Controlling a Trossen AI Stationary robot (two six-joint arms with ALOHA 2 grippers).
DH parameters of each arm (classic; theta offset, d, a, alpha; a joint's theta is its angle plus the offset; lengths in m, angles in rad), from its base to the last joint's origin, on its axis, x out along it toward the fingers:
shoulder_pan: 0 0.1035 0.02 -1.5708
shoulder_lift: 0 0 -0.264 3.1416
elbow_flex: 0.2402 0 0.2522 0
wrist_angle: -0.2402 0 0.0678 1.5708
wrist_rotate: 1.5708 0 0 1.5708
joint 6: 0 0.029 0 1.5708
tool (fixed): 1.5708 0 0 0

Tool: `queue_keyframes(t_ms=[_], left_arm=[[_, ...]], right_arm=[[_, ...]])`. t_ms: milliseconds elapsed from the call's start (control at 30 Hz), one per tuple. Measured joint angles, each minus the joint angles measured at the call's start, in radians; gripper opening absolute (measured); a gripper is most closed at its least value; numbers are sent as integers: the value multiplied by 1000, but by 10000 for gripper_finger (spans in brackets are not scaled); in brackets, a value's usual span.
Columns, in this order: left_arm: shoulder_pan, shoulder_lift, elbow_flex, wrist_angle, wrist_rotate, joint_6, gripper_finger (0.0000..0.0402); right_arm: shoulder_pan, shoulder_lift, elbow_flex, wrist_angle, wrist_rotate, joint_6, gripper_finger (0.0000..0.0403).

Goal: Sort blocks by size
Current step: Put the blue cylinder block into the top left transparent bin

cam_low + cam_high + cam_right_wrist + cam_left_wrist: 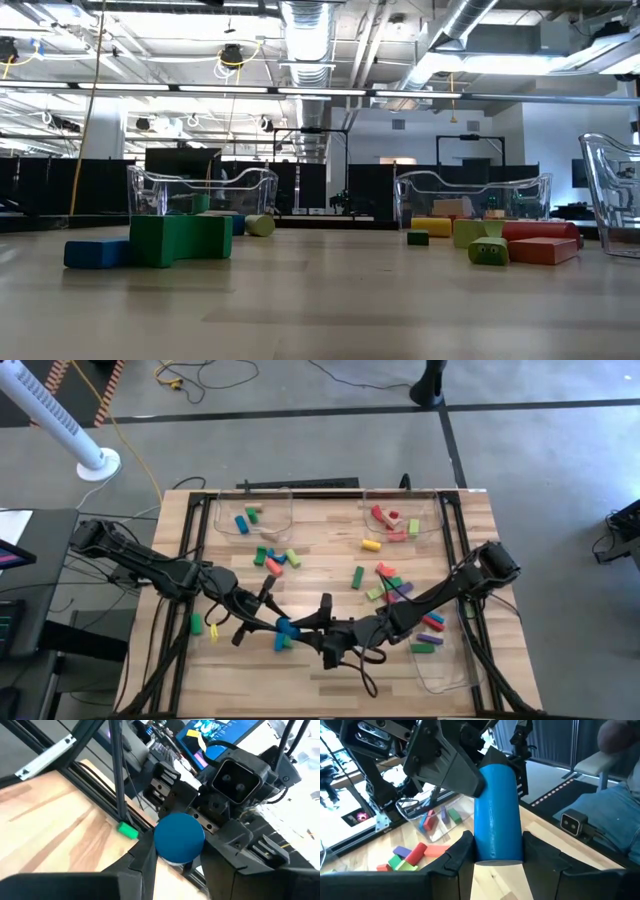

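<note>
the left gripper [497, 852] and right gripper [172, 857] both clamp one blue cylinder [285, 630], held up over the desk between them, seemingly a hand-over so the right arm can carry it trayward.

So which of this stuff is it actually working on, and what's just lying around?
Part of the job:
- blue cylinder, gripped between the left gripper and right gripper
- loose blocks scattered on the table
- blocks already in a tray
- clear trays

Just lying about:
- floor cables
- white pole stand
</note>
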Motion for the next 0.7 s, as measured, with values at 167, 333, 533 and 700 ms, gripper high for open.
queue_keyframes(t_ms=[167, 333, 533, 700], left_arm=[[0, 0, 0, 12, 0, 0, 136], [0, 0, 0, 15, 1, 1, 136], [0, -10, 0, 25, 9, 3, 136], [-6, -23, 0, 36, 11, 7, 136]], right_arm=[[8, 0, -1, -4, 22, -6, 148], [11, 0, -1, -14, 50, -6, 148], [14, 1, -1, -26, 69, 3, 147], [14, 0, -1, -31, 71, 22, 147]])
